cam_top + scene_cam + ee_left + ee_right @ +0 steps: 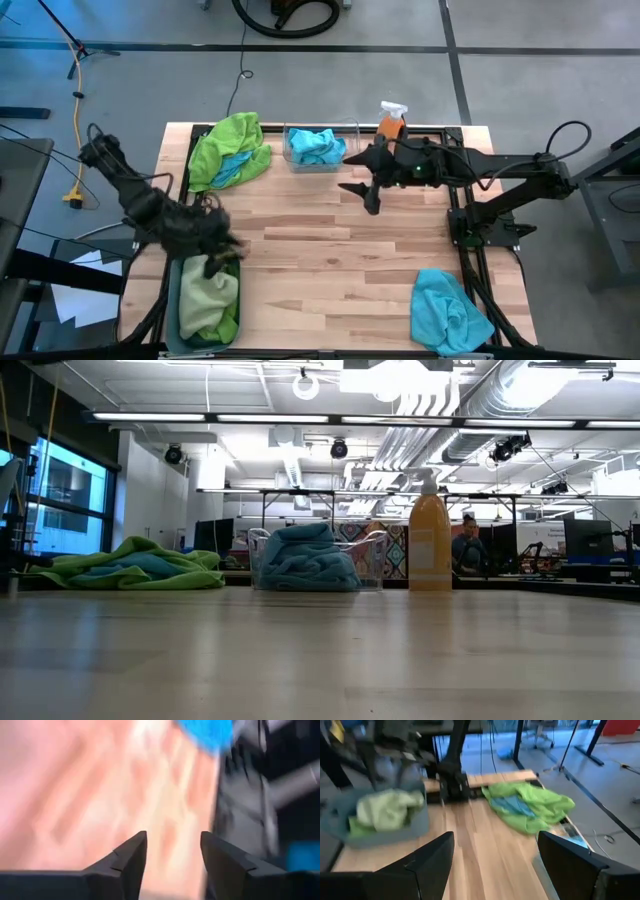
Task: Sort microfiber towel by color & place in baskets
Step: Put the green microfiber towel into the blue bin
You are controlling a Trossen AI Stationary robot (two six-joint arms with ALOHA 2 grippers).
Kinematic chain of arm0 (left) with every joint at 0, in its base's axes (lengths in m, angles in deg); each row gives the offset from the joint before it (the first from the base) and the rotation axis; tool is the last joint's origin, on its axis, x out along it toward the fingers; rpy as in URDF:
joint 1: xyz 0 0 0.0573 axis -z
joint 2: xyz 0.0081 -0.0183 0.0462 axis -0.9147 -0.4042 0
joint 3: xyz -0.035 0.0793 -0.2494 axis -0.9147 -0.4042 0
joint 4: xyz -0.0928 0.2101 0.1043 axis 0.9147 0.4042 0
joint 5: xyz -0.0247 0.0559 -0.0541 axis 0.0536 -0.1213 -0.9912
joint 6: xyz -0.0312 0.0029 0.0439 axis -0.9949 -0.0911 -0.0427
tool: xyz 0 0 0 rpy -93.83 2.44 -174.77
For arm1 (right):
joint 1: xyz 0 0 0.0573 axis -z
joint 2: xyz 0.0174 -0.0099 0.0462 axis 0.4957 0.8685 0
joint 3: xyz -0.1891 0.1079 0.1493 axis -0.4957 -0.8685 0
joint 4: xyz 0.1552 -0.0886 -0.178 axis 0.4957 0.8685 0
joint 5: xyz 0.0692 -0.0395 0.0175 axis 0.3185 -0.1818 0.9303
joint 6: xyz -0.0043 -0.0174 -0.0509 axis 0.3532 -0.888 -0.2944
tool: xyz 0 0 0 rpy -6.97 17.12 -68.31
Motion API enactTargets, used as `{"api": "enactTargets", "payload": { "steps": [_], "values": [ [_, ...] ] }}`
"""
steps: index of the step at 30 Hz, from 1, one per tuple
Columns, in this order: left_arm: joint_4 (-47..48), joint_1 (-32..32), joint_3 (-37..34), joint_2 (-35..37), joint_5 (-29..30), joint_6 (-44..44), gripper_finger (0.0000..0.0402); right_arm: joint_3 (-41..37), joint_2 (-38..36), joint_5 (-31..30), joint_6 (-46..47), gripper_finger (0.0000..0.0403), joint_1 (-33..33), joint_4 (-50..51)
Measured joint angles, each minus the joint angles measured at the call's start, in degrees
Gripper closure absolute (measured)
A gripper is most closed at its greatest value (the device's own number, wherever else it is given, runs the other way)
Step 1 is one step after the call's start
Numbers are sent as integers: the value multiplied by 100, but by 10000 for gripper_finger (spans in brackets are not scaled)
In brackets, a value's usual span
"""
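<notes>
1. My left end effector (pixel 222 248) sat above the teal-grey basket (pixel 176 300) at the counter's (pixel 330 250) near-left corner. Fingers (pixel 131 854) were apart with a moderate gap and nothing between them.
2. That teal-grey basket held lime green towels (pixel 210 298) bunched inside; the right wrist view showed the same pale green load (pixel 387 809) in it.
3. My right end effector (pixel 368 196) hung over the counter's middle toward the far edge, just on the near side of the clear basket (pixel 322 165). Fingers (pixel 427 855) were spread wide and empty.
4. The clear basket stood at the far edge near its centre, with turquoise towels (pixel 316 146) piled in it. The low view showed the blue heap (pixel 305 558) filling the clear walls (pixel 378 550).
5. At the far-left corner lay a loose pile: a lime green towel (pixel 228 142) with a turquoise towel (pixel 238 168) tucked into it, outside any basket. Both colours also showed in the low view (pixel 130 565) and the right wrist view (pixel 530 802).
6. One more turquoise towel (pixel 450 312) lay loose at the near-right corner, well apart from both baskets.
7. The orange spray bottle (pixel 391 124) stood at the far edge, just right of the clear basket; in the low view it stood upright (pixel 430 540).
8. A person (pixel 467 546) showed in the room beyond the counter.
</notes>
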Motion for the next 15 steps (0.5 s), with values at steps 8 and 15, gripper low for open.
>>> {"api": "enactTargets", "payload": {
  "steps": [8,15],
  "values": [
    [-2654,-2383,-28,-252,366,3715,197,0,0,20,511,116,-2,-920],
    [-5566,-4580,-366,-806,-2188,4728,197,0,-1,339,624,116,-2,-910]
  ]
}}
